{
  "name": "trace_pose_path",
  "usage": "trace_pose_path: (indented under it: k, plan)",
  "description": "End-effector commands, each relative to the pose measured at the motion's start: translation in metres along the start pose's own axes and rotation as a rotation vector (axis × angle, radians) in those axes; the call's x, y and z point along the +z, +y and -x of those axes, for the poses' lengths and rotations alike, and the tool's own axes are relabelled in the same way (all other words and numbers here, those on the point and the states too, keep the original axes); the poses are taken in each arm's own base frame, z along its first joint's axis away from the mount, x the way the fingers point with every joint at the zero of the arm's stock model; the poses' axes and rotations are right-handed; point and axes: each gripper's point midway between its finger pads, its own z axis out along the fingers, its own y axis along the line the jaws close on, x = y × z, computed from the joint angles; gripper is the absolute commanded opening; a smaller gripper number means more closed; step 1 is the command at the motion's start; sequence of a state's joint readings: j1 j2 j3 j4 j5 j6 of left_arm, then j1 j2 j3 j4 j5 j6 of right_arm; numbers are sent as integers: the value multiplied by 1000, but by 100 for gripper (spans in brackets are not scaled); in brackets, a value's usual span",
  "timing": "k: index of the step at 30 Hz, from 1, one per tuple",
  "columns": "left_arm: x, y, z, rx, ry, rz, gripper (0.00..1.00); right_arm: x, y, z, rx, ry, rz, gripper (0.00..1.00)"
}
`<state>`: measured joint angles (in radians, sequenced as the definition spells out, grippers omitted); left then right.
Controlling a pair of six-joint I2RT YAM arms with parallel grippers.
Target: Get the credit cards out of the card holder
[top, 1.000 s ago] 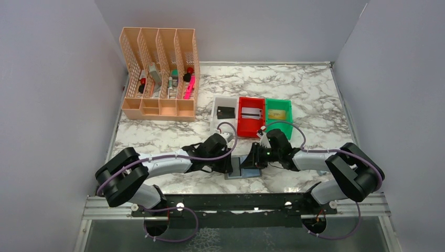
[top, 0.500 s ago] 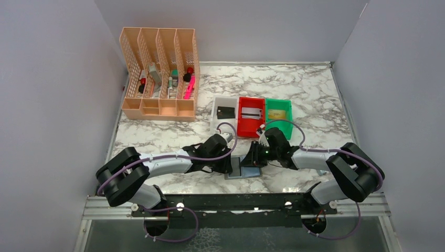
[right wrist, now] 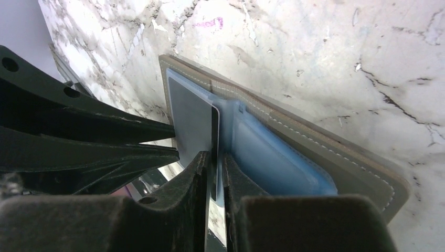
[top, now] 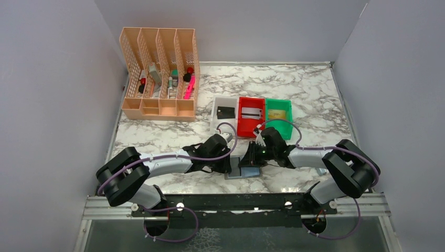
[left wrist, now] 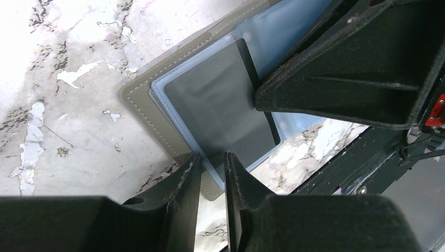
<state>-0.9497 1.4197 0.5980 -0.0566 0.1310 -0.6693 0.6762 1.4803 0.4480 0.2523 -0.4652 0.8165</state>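
About to pinch the dark credit card (right wrist: 191,121) by its near edge, your right claw (right wrist: 214,163) is closing on it. The card runs lengthwise straight ahead, inside the open card holder (right wrist: 336,157) on the table (right wrist: 315,52). Your left claw (left wrist: 212,163), opposite, is closing on the holder's pocket corner.

From above, the card holder (top: 245,172) is mostly covered by the left pincer (top: 232,165) and right pincer (top: 247,159); only a blue-grey strip shows. In the left wrist view part of it runs off the top edge, and the right pincer's black body hides one side of the dark card (left wrist: 220,105) in its pocket. In the right wrist view that card's near edge vanishes between the fingers (right wrist: 183,184); whether they press it cannot be told. The black card (top: 225,112) in the white bin (top: 223,101) is too small for detail.
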Motion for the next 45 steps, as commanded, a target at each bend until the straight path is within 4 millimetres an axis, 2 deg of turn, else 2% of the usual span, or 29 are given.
trace_pose_path:
  k: [1,7,11,16,26,32,36,41,45]
  plan:
    - [3,9,-8,16,29,43,26,5,-2,-1,15,0,-4,15]
    - [3,11,-9,16,32,53,25,3,-3,1,30,-21,-18,1]
    - [3,14,-10,18,34,65,24,-3,-4,5,27,-47,-46,1]
    - [3,16,-11,18,36,76,24,-10,-15,11,13,-90,-123,1]
    - [-1,10,-5,24,17,59,25,-11,-19,4,24,-74,-129,1]
    - [-16,-15,24,53,-72,-10,40,-10,-24,4,38,-71,-154,6]
    - [-26,-31,41,68,-118,-55,43,-12,-27,6,35,-85,-178,13]
    - [-24,-41,42,82,-102,-94,43,-14,-28,5,34,-90,-179,19]
    - [-12,-33,30,77,-48,-75,43,-13,-27,4,42,-90,-167,20]
